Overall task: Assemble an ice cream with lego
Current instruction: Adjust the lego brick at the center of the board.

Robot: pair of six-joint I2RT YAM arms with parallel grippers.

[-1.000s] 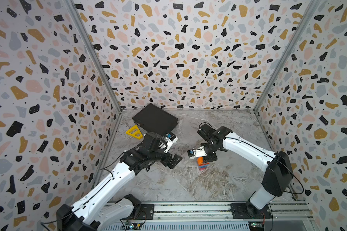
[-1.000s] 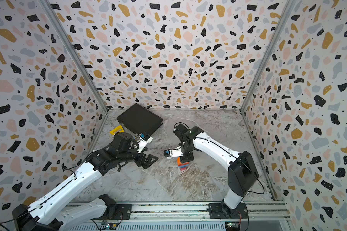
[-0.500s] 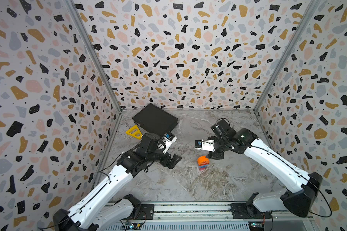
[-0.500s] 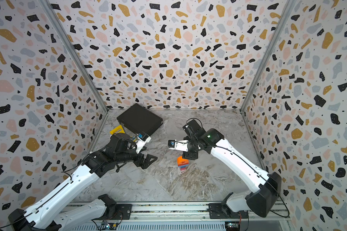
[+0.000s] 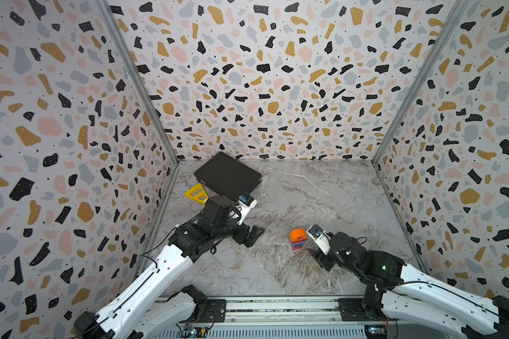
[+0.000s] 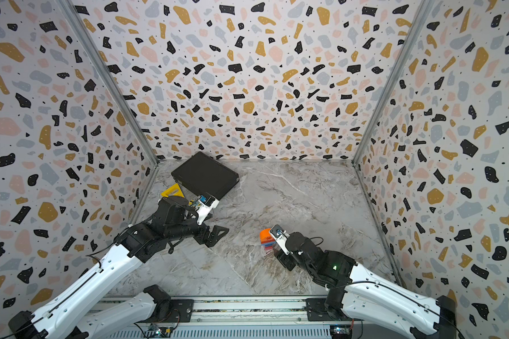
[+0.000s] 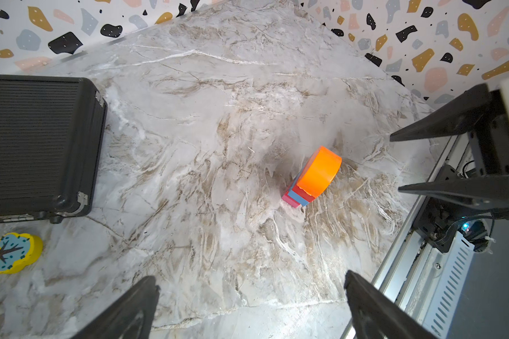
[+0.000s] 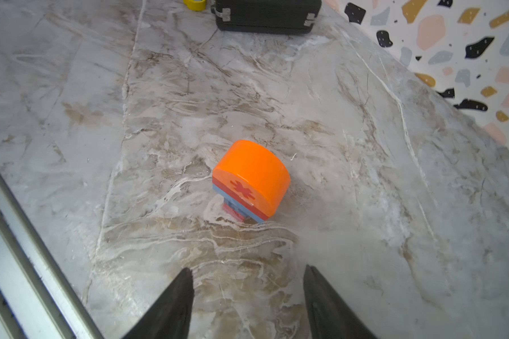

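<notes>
The ice cream [image 5: 298, 239] [image 6: 267, 239] stands upright on the marble floor, apart from both grippers. Its lego bricks are all joined: an orange dome with a red asterisk [image 8: 252, 176] over wide red and blue layers and a narrow red-and-pink stem [image 7: 315, 176]. My right gripper [image 5: 316, 256] [image 6: 282, 259] [image 8: 247, 270] sits low just right of and in front of it, open and empty, pointing at it [image 7: 395, 163]. My left gripper [image 5: 254, 236] [image 6: 218, 236] [image 7: 252, 281] hovers to its left, wide open and empty.
A black case [image 5: 228, 176] [image 6: 204, 176] [image 7: 36, 146] lies at the back left, with a yellow triangular frame [image 5: 197, 193] [image 6: 172, 192] beside it. A yellow piece with a blue tree [image 7: 11, 252] lies near the case. Patterned walls enclose three sides; a metal rail [image 5: 276, 308] runs along the front.
My right gripper has moved round to the front right of the ice cream. The stack stays standing. The left arm has barely moved.
</notes>
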